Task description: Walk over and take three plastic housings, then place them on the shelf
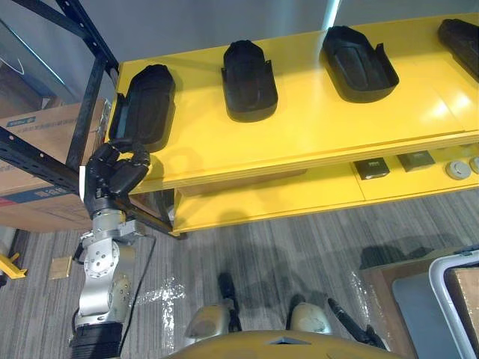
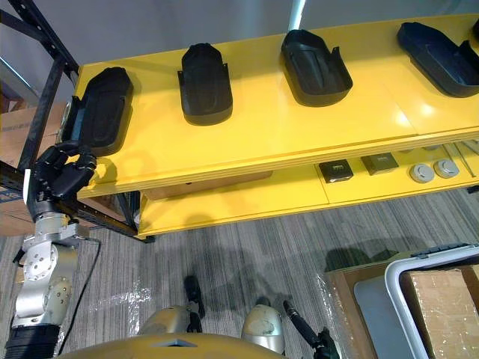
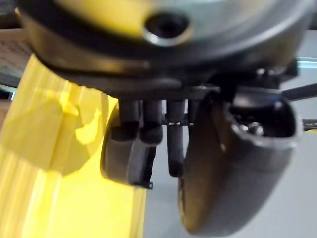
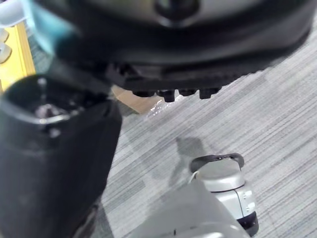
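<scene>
Several black plastic housings lie in a row on the yellow shelf's top board (image 1: 314,127). My left hand (image 1: 112,178) is at the board's front left corner, fingers curled onto the near end of the leftmost housing (image 1: 142,105). In the left wrist view the fingertips (image 3: 141,131) rest on that housing (image 3: 124,166), and the thumb stands a little apart beside it. The housing lies flat on the board. The other housings (image 1: 249,81) (image 1: 358,63) (image 1: 460,41) sit farther right, untouched. My right hand (image 4: 54,163) hangs low above the carpet.
A black rack frame (image 1: 84,112) and cardboard boxes (image 1: 41,149) stand to the left of the shelf. The lower yellow board holds small grey squares (image 1: 372,168) and round discs (image 1: 458,169). A white-rimmed bin (image 2: 419,262) holding a cardboard box (image 2: 445,307) is at the lower right.
</scene>
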Motion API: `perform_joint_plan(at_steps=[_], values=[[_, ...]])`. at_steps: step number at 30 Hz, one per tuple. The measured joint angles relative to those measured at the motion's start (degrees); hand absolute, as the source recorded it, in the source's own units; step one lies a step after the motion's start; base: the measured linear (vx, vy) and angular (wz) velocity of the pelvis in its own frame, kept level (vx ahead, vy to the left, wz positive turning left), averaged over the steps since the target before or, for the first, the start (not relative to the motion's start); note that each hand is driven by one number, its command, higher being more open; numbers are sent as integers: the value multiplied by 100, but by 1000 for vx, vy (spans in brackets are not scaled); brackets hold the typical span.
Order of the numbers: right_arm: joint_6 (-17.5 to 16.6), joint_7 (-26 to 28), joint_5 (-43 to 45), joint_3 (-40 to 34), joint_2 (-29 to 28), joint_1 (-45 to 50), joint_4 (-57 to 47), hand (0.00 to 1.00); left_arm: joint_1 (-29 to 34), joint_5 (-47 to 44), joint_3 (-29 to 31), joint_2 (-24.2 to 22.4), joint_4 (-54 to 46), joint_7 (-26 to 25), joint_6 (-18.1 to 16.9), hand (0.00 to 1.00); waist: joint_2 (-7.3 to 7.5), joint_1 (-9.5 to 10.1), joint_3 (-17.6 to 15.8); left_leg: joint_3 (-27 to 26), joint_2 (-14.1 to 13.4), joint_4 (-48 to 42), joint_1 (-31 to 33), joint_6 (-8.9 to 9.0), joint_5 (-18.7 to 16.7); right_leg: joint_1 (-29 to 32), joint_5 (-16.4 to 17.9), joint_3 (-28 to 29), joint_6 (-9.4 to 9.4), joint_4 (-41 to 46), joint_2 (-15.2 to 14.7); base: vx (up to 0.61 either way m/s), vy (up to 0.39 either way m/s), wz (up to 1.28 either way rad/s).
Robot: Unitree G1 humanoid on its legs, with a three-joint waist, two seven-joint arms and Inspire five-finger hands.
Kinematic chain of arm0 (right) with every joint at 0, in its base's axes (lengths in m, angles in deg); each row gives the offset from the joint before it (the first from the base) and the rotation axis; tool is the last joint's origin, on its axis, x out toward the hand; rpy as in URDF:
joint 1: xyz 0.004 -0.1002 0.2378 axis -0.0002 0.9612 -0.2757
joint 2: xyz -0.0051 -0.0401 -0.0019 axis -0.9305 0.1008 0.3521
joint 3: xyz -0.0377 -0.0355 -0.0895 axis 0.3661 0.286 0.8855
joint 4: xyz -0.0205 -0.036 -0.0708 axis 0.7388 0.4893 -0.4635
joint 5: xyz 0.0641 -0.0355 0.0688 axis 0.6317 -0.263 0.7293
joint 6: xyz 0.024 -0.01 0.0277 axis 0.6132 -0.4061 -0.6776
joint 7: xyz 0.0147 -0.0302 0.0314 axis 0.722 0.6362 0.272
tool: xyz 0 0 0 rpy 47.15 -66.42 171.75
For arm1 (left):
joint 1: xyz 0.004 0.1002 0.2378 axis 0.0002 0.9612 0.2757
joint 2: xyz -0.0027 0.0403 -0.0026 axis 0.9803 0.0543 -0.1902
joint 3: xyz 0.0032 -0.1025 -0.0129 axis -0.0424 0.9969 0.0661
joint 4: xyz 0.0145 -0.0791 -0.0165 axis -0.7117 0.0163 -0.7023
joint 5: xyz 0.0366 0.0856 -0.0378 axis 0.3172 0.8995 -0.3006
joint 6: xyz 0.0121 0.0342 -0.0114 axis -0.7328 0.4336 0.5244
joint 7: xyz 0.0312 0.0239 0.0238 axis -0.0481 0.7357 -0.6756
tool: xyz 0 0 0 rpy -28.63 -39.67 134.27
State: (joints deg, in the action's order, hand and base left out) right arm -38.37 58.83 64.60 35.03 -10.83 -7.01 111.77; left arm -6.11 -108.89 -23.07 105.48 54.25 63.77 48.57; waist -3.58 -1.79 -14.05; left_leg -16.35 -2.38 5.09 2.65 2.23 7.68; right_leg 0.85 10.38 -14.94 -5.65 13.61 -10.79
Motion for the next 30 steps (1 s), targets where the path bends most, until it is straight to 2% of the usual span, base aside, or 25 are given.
perform_joint_plan(at_steps=[7,16,19,25,30], values=[[7,79,1,-43,2,2,-293,100,-353,-55,339,465,1221,167,8,0,-53,-7,-78,-13,-26,-16,-2,5,-5,69,83,11,48,56,3,1,-5,-1],[57,91,2,-36,-1,-16,-495,100,-920,-105,347,970,2178,817,0,0,-122,4,-170,-77,-41,-27,-4,-16,12,98,93,104,35,52,23,37,-18,-4],[65,100,2,-42,4,-26,-539,100,-1218,-176,346,1122,2299,1029,3,0,-120,-4,-287,-118,-51,-27,-15,-11,9,128,92,147,35,134,29,23,-13,-7],[94,160,2,-47,4,-81,-534,100,-1575,-558,295,1126,2303,1423,10,0,-53,-22,-412,-245,-43,-27,-8,1,0,281,109,284,32,295,16,-3,-1,-11],[97,170,1,-54,3,-81,-523,100,-1697,-606,260,1126,2298,1744,158,0,-9,-134,-463,-265,-20,-27,-8,-3,1,306,136,323,31,342,-1,-3,0,-1]])
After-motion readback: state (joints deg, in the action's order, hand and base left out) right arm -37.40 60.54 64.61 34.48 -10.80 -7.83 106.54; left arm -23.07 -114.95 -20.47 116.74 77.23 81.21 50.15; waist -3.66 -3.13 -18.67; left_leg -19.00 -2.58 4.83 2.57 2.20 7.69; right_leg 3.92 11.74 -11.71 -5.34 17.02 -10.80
